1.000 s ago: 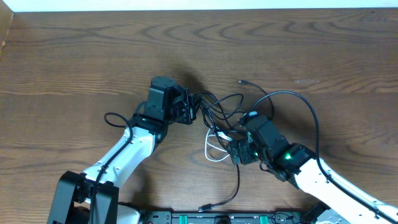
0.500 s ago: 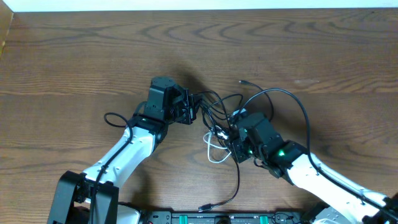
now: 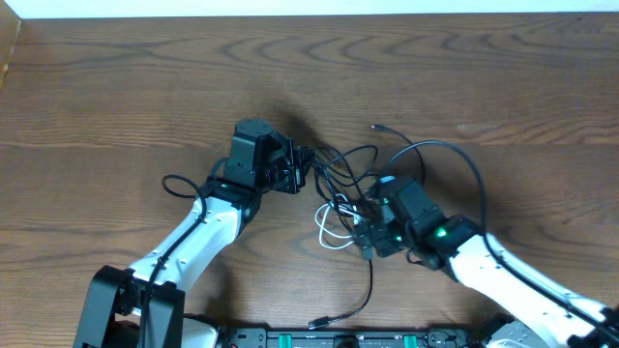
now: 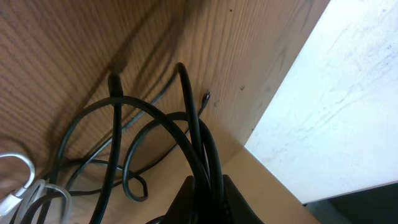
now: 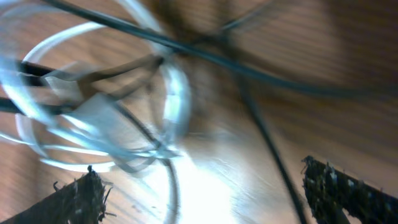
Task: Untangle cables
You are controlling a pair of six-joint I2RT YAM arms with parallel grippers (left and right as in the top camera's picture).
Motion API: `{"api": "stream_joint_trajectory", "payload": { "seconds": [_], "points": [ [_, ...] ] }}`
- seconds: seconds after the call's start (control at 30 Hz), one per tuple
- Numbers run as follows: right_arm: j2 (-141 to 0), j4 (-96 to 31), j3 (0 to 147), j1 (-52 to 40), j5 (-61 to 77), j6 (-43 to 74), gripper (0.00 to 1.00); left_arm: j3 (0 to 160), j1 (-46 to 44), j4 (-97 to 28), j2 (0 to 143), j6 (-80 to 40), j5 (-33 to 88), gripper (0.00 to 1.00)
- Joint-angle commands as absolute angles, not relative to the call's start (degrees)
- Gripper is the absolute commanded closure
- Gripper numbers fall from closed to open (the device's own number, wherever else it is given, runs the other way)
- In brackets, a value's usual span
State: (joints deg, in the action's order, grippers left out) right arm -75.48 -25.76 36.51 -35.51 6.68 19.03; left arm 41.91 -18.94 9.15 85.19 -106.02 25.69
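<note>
Wooden table (image 3: 106, 87), blurred white cable (image 5: 99, 115)

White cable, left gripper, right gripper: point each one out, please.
white cable (image 3: 322, 232), overhead view, left edge of its loop.
left gripper (image 4: 207, 190), left wrist view, between fingertips shut on black cables (image 4: 199, 143).
right gripper (image 5: 205, 186), right wrist view, gap between open fingertips.

Two black cables (image 4: 202, 158) are lying knotted together between the grippers, with several strands running pinched in the closed fingers of the left gripper (image 3: 308, 172). One black tail is trailing down past the right gripper (image 3: 365, 238) to a plug (image 3: 315, 323). The shorter white cable (image 3: 323, 230) is sitting coiled just beside the wide-spread right gripper, and a black strand is seemingly threading through it.
</note>
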Motion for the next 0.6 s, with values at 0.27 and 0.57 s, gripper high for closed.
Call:
{"api": "stream_joint_trajectory", "payload": {
  "seconds": [0.27,0.57],
  "points": [
    [-60.45,-44.88,46.54,-33.78,13.41,26.02,0.01,42.33,-18.65,9.1,85.19,-104.99,26.35,0.92],
    [-63.05,-37.34,38.39,-39.75,14.15,26.11,0.08,42.33,-18.65,9.1,85.19,-104.99,26.35,0.92]
  ]
}}
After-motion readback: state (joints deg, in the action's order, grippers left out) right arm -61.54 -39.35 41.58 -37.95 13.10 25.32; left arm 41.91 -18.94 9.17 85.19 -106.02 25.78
